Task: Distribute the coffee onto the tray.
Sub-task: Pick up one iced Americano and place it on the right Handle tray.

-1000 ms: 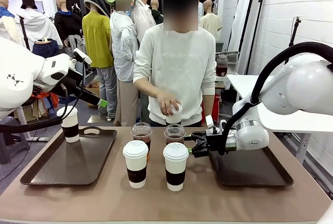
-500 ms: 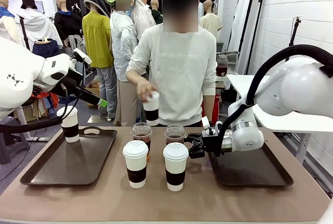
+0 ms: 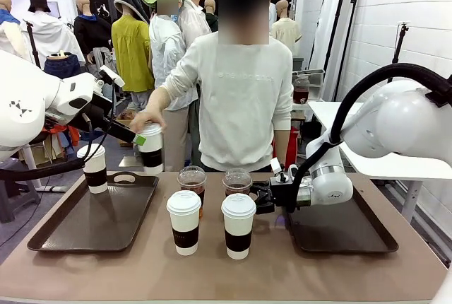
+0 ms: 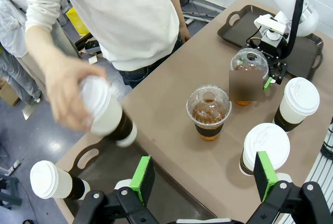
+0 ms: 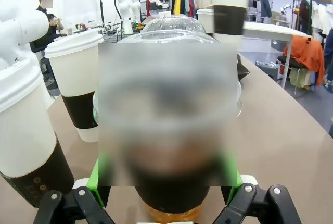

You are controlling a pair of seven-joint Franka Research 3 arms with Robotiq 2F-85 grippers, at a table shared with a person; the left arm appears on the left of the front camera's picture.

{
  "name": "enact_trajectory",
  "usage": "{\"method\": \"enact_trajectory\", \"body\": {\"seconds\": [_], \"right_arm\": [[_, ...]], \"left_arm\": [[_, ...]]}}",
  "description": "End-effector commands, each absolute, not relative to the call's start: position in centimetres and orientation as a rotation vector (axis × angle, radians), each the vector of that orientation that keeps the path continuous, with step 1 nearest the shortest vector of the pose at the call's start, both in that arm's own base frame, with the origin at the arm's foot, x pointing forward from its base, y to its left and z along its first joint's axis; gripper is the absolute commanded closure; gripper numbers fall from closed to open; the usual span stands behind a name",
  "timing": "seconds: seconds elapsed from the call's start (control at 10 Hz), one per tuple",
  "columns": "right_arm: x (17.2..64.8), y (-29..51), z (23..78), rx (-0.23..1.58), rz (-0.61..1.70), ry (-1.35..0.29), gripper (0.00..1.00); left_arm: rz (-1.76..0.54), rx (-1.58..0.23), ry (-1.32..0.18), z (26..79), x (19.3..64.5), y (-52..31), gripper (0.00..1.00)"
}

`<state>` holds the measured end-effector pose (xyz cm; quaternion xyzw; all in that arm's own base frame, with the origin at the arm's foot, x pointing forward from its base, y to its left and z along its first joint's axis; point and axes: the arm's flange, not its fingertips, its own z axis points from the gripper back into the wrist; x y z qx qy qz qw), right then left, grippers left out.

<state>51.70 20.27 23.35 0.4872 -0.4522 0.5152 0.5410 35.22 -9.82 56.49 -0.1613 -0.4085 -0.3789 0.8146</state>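
My left gripper hangs open above the left tray, with nothing between its pads. One sleeved paper cup stands at that tray's far left corner. The person's hand holds another paper cup just above the tray's far edge. Two more paper cups stand at the table's middle front, with two clear dome-lidded cups behind them. My right gripper is open, its fingers on either side of the right dome cup.
The right tray lies bare under my right arm. The person stands at the far edge of the table, leaning toward the left tray. My left arm's cable loops beside the cup on the left tray.
The person's hand carried a paper cup from waist height leftward toward the left tray. My right gripper crept left, closer around the right dome cup. The left arm stayed still.
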Motion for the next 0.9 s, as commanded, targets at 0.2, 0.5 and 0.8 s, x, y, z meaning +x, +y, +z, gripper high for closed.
{"method": "enact_trajectory", "body": {"seconds": [0.2, 0.5, 0.8], "right_arm": [[52.9, 21.9, 22.8, 1.175, 1.233, -1.017, 0.00], [52.9, 22.4, 22.9, 1.185, 1.229, -1.017, 0.00], [52.7, 22.1, 22.8, 1.192, 1.227, -1.002, 0.31]], "left_arm": [[-0.821, -0.346, -0.874, 56.4, 35.3, -9.7, 0.00], [-0.821, -0.346, -0.874, 56.4, 35.3, -9.7, 0.00], [-0.821, -0.346, -0.874, 56.4, 35.3, -9.7, 0.00]]}}
